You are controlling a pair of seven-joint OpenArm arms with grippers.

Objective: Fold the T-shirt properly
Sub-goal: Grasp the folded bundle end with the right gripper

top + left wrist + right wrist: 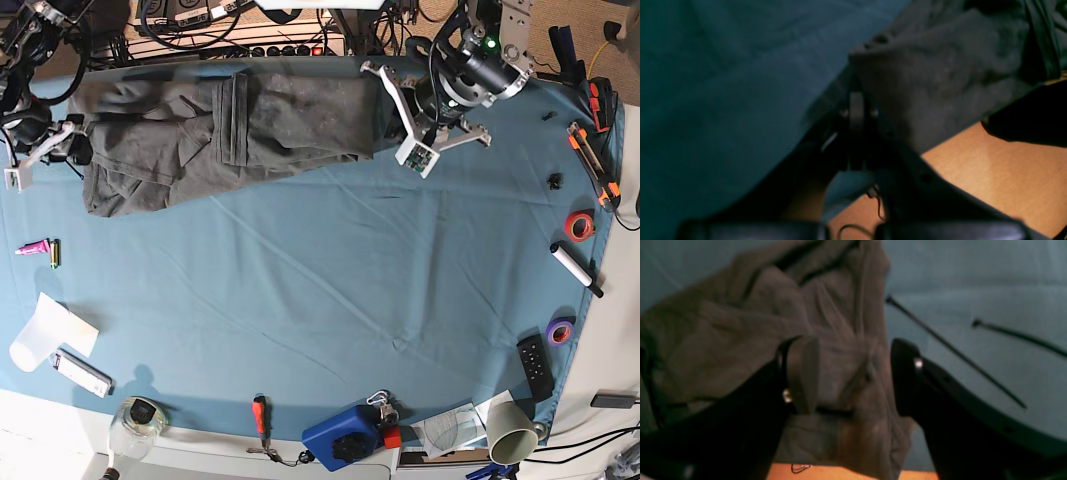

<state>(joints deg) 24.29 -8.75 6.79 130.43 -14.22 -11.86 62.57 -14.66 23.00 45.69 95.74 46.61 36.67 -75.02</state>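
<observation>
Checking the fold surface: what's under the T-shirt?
The T-shirt lies on the blue-teal tablecloth, which shows around it except along the far edge. Whatever is beneath the shirt itself is covered.

Black curved fingers (907, 380); silver screws

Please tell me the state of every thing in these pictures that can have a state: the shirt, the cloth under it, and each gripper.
T-shirt: lies crumpled and partly folded along the far edge of the table.
Tablecloth: spread over the table, lightly creased.
Left gripper: shut, above the T-shirt's edge.
Right gripper: open, fingers well above the T-shirt's cloth, not clamping it.
</observation>
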